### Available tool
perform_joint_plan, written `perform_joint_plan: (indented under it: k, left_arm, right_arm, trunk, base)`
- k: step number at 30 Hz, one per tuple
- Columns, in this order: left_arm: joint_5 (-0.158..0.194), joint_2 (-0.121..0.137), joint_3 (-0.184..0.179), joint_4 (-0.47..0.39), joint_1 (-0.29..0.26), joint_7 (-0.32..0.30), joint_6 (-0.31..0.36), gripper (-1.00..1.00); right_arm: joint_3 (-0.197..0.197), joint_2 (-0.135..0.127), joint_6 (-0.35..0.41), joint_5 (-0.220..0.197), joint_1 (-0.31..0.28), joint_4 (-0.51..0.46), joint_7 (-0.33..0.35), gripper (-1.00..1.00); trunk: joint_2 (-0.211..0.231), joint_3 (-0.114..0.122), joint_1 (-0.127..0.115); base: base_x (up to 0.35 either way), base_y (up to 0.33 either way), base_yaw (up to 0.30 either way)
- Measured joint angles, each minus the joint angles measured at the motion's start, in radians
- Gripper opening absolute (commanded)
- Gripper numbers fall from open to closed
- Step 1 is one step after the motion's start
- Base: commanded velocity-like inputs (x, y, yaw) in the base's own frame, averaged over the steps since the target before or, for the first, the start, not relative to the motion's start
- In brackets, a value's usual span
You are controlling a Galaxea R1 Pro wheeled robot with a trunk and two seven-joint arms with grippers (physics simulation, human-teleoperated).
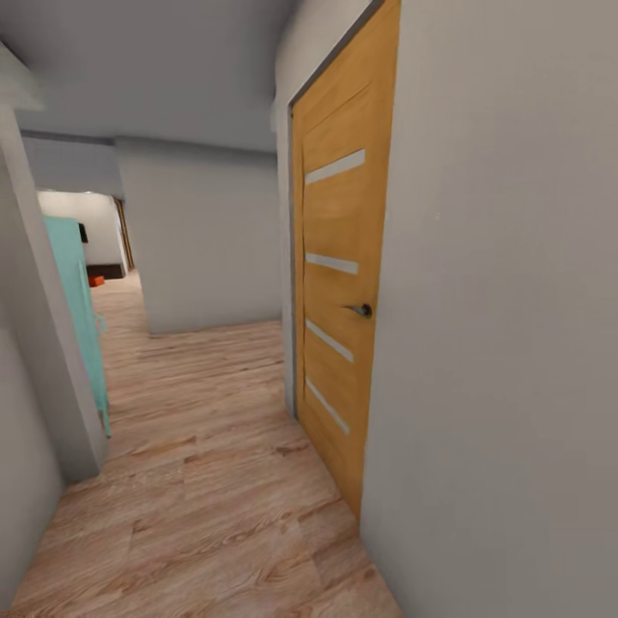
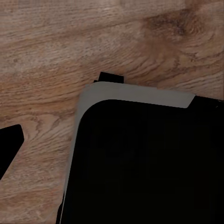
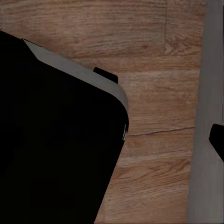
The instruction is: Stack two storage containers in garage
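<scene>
Head view: wood-panelled door | wrist views: plank floor, robot base

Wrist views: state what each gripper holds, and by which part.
Cannot be told: both look down at wood floor past the robot's dark base; no container appears.

no readable text, label or number anywhere.

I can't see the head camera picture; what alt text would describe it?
A hallway with light wood-plank flooring, seen from the robot's head. A closed honey-coloured wooden door with a dark handle stands in the grey wall at right. A turquoise panel leans out at left, and a small orange object lies far down the corridor.
</scene>
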Motion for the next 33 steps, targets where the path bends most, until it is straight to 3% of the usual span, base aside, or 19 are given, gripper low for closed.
perform_joint_plan:
  k: [10, 25, 33]
  left_arm:
    - [0.0, 0.0, 0.0, 0.0, 0.0, 0.0, 0.0, 1.0]
    - [0.0, 0.0, -0.001, 0.0, 0.0, 0.0, 0.0, 1.0]
    - [0.0, 0.0, -0.001, 0.0, 0.0, 0.0, 0.0, 1.0]
  right_arm:
    - [0.0, 0.0, -0.001, 0.001, 0.0, 0.0, 0.0, 1.0]
    - [0.0, 0.005, 0.001, 0.001, 0.0, 0.0, 0.0, 1.0]
    - [0.0, 0.002, -0.002, 0.003, 0.0, 0.0, 0.0, 1.0]
  trunk:
    - [0.0, 0.0, 0.0]
    - [0.0, 0.0, 0.0]
    - [0.0, 0.0, 0.001]
  base:
    - [0.322, 0.0, 0.236]
    - [0.32, 0.0, 0.016]
    - [0.078, 0.0, 0.226]
